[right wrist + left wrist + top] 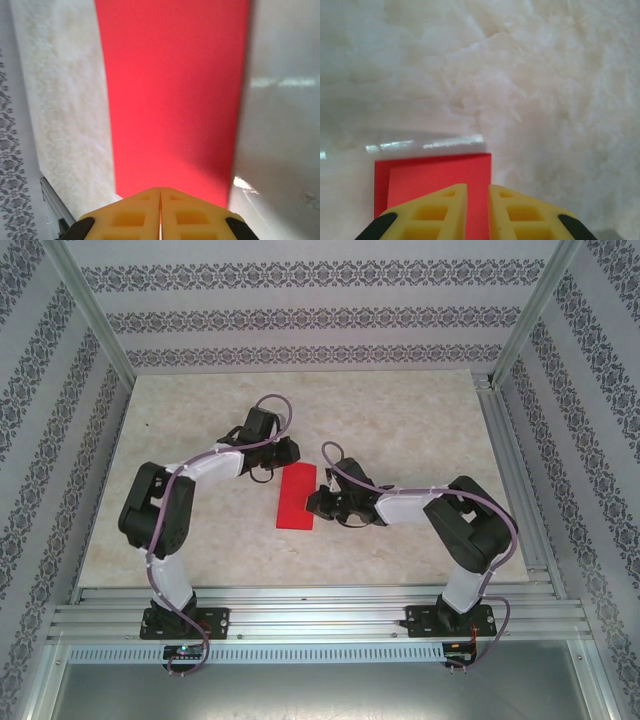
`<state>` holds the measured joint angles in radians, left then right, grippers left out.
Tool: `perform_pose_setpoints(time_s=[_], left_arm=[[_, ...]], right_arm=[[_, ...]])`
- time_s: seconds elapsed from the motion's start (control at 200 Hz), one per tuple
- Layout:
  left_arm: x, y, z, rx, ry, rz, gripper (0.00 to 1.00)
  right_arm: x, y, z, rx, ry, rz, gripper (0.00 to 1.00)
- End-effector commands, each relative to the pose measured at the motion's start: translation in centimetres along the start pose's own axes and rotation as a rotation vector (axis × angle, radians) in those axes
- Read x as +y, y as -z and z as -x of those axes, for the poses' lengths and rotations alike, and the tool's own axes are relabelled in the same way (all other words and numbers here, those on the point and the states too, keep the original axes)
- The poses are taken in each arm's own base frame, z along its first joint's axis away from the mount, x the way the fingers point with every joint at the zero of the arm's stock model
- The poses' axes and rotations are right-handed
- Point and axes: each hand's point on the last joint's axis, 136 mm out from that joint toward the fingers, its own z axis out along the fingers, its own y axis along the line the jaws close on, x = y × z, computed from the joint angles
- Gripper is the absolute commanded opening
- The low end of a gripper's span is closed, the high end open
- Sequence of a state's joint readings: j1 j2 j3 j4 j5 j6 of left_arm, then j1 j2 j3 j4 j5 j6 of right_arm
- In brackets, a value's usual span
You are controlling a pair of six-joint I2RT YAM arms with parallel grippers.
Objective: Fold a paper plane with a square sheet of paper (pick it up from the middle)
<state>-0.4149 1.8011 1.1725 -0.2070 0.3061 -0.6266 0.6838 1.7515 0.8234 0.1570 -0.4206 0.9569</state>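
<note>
Left end effector (285, 456) of mine hangs over the far short end of the thin bright red sheet of paper (297, 497). The sheet is folded into a long narrow rectangle and lies flat on the pale marbled worktop (400, 420). In my left wrist view the two yellow fingers (435, 210) of that end effector (477, 188) stand a narrow slit apart, with nothing between them. Red paper (440, 172) shows through the gap and beyond the tips. There the top layer sits a little inside the bottom one along one side, so the two edges do not quite meet. Bare worktop (545, 75) lies past the sheet's end.

My right end effector (313, 505) reaches in from the right to the sheet's right long edge, towards its near end. From the right wrist, its end effector (160, 189) has its yellow fingers (135, 212) pressed fully together at the edge of the paper (172, 90), which spreads ahead of the tips with worktop (60, 100) on both sides. I cannot tell whether the fingers nip any of the paper or only rest against it.

The sheet sits near the middle of the worktop, slightly closer to the near edge than the far one. Its long sides run from near to far, leaning a little to the right at the far end.
</note>
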Motion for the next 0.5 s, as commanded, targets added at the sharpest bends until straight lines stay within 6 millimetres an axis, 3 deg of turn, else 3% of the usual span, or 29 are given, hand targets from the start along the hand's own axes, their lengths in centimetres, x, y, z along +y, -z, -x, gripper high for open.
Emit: perform_pose_setpoints(time_s=[0.0,0.215,0.495], left_arm=[[-0.7,1.5,-2.6,0.039,-0.016,-0.034,0.2],[-2.1,2.6,-8.0,0.107,-0.008,-0.068,0.19],[-2.4,1.9,-12.8,0.198,0.009,-0.059,0.15]], right_arm=[[0.8,1.5,2.8,-0.051,0.068,-0.019,0.09],[-1.7,0.4,4.3,0.008,0.101,-0.096,0.09],[-0.8,-2.0,5.6,0.066,0.14,-0.051,0.08]])
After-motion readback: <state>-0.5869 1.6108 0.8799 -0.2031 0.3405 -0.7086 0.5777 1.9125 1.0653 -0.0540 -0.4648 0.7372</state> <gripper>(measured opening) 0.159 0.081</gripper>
